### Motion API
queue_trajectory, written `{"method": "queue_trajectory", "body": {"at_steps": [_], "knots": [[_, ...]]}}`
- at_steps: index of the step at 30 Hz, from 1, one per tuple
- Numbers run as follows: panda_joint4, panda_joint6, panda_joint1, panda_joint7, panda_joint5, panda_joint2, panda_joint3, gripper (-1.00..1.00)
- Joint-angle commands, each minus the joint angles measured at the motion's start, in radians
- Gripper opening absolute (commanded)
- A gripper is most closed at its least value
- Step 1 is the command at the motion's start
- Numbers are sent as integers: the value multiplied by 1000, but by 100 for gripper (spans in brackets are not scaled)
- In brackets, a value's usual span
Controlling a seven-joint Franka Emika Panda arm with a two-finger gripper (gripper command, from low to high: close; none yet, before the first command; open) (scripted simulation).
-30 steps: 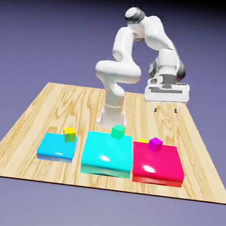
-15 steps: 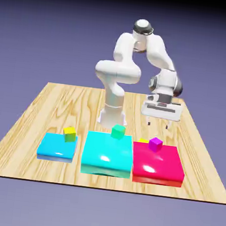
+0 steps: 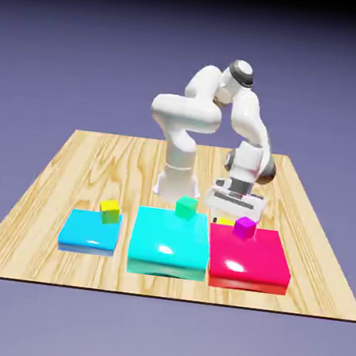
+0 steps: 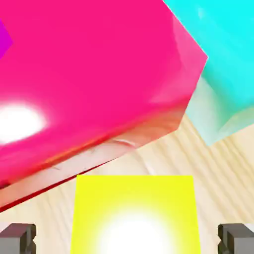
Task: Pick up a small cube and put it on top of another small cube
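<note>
We see grey gripper fingers point(image 4: 127, 239) spread wide around a bright yellow cube point(image 4: 135, 213) on the wooden tabletop point(image 4: 163, 161), beside the glossy red slab point(image 4: 94, 64). We should centre them, clear the slab, then close evenly.

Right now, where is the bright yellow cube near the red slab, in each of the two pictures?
Exterior view: the yellow cube is right of the middle, below centre, partly hidden behind the red slab.
Hand view: it is large at the bottom middle, between the two finger tips, not touching them.
Shared landmark: the red slab, which looks pink and fills the upper left in the hand view.
</note>
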Motion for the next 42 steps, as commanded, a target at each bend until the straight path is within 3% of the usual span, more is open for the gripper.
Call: {"method": "queue_trajectory", "body": {"at_steps": [1,8,11,42], "knots": [[0,0,0,0,0,0,0,-100],[-117,1,199,159,-304,125,-253,-100],[-73,-19,247,204,-434,162,-306,-100],[117,-57,-774,1252,-1747,746,-1048,-100]]}}
